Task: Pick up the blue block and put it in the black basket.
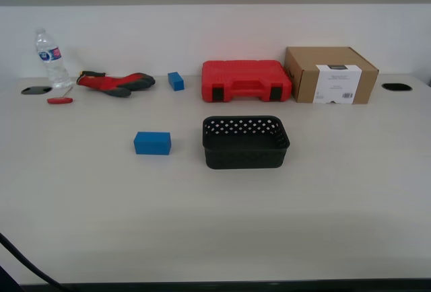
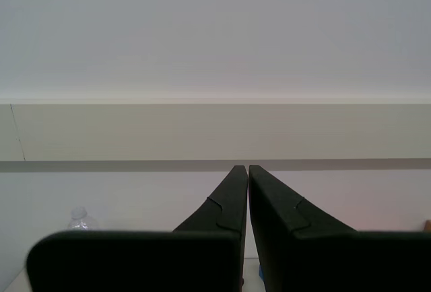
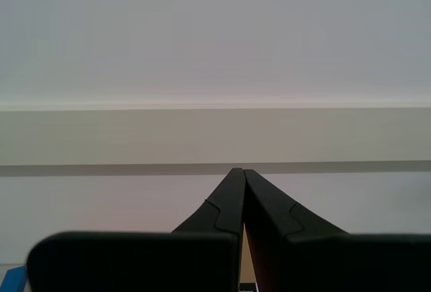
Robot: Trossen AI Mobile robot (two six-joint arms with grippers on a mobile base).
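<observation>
The blue block (image 1: 152,142) lies on the pale table, just to the exterior view's left of the black basket (image 1: 246,142), which stands upright with nothing in it. Neither gripper shows in the exterior view. My first gripper (image 2: 243,169) is shut on nothing and points at the far wall, well above the table. My second gripper (image 3: 238,171) is likewise shut on nothing and faces the wall. The block and basket are out of both wrist views.
Along the back stand a red tool case (image 1: 246,81), a cardboard box (image 1: 330,75), a smaller blue cube (image 1: 176,81), a red-and-black glove (image 1: 114,83), a water bottle (image 1: 50,58) and a small red tool (image 1: 59,100). Cable holes (image 1: 36,90) mark the back corners.
</observation>
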